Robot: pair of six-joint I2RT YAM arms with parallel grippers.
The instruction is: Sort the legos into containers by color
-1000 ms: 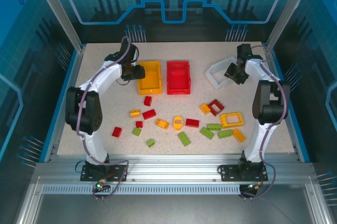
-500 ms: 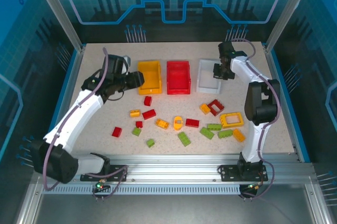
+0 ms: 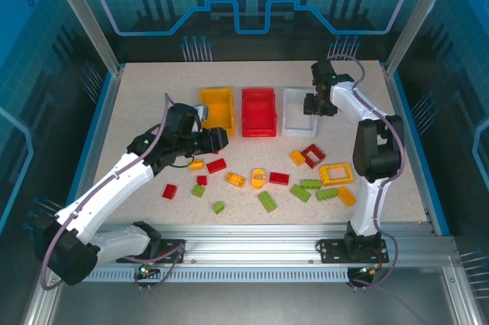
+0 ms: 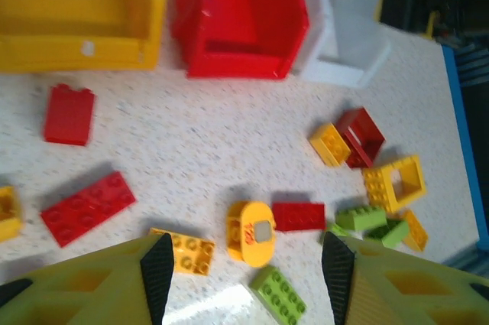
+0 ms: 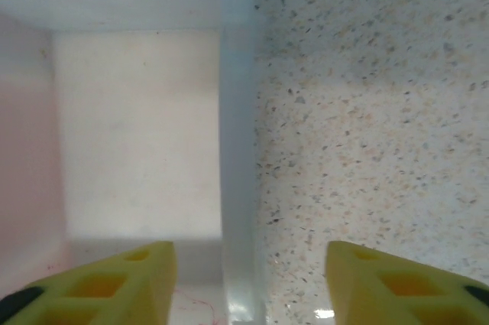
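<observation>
Up-close, left end effector [image 4: 246, 273] open, right end effector [image 5: 244, 262] open, seemingly astride white bin [image 5: 238, 111]

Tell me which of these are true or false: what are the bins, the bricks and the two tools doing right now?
1. The yellow-orange bin, red bin and white bin stand side by side in a row. True.
2. The red bin holds several bricks. False: it looks empty, and the bricks lie loose on the table.
3. The right tool straddles a wall of the white bin. True.
4. The left tool grips a green brick. False: it is open above the loose bricks, with nothing between its fingers.
</observation>
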